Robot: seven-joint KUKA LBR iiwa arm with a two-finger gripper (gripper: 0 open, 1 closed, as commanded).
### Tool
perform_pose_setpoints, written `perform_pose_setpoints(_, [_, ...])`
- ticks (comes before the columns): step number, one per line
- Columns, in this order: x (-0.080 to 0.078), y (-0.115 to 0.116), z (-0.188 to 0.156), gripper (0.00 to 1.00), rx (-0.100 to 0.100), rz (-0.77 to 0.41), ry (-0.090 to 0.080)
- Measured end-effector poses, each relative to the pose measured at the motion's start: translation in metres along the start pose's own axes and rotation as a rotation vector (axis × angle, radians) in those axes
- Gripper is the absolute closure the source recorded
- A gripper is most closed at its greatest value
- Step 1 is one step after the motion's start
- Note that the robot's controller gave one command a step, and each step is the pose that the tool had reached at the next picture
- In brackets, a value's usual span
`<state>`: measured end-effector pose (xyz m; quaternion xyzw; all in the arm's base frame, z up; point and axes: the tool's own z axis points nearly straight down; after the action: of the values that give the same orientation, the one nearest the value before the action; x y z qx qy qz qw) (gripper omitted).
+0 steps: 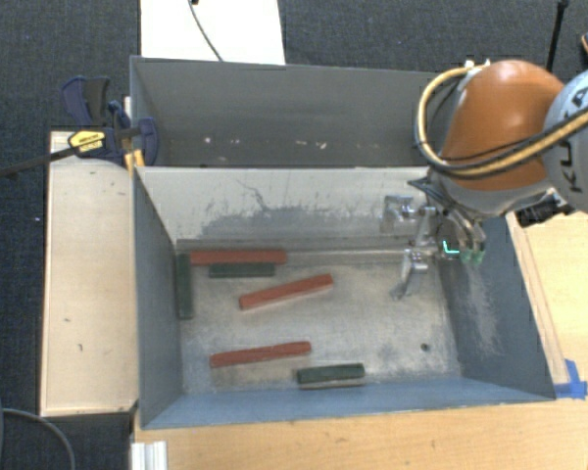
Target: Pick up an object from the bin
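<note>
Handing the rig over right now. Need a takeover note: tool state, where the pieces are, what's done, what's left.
Tool: at the right end of the bin, over bare floor. Open or shut cannot be told; no piece seen in it.
Pieces: six bars, all lying on the floor to the tool's left. Nearest is the tilted red bar, mid-bin. The back red bar lies with the back green bar beside it. The left green bar lies along the left wall. The front red bar and front green bar lie near the front wall.
Done: nothing picked.
Left: the whole pick.
</note>
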<state>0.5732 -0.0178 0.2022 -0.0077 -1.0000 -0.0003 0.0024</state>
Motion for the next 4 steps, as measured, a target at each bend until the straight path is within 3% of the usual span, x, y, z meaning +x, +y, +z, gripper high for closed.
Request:
perform_pose_setpoints(1, [0.023, 0.017, 0.133, 0.0, 0.0, -0.033, 0.002])
perform_pose_setpoints(2, [-0.003, 0.074, 0.131, 0.0, -0.001, -0.22, -0.011])
perform_pose_setpoints(3, [-0.017, 0.159, 0.131, 0.0, -0.002, -0.416, -0.012])
perform_pose_setpoints(4, [-0.015, 0.222, 0.131, 0.0, -0.001, -0.646, -0.012])
